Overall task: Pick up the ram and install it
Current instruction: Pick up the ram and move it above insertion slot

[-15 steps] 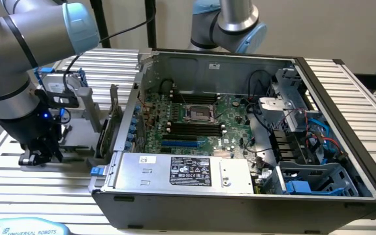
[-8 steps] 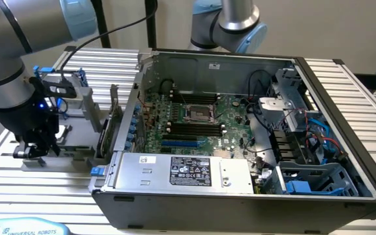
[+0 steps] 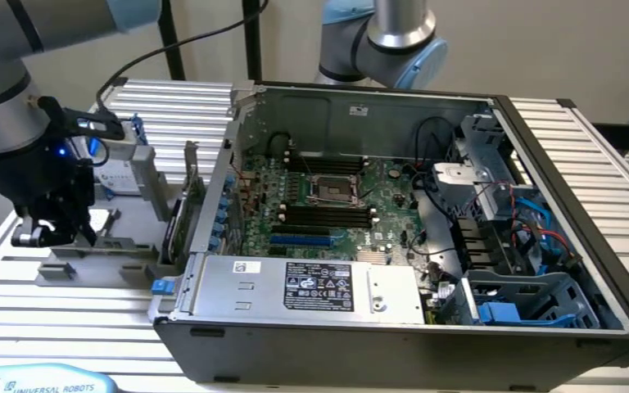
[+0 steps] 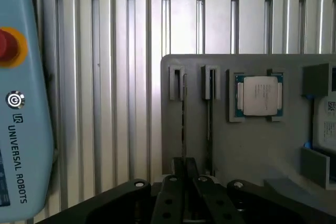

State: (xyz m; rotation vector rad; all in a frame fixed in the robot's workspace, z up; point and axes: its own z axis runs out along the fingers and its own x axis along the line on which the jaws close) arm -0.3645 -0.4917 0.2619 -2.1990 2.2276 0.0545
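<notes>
Hanging low over a gray tray (image 3: 128, 246) at the exterior view's left, the gripper (image 3: 58, 237) sits beside the open case (image 3: 402, 344). The case holds a motherboard (image 3: 369, 184), a power supply (image 3: 314, 286) and a blue drive bay (image 3: 522, 307).

On the wrist view, the ram (image 4: 184, 124) is edge-on above the tray, which holds a CPU (image 4: 259, 95) and a hard drive (image 4: 326, 124). The gripper (image 4: 185, 169) is around the ram's middle. It grips the stick.
</notes>
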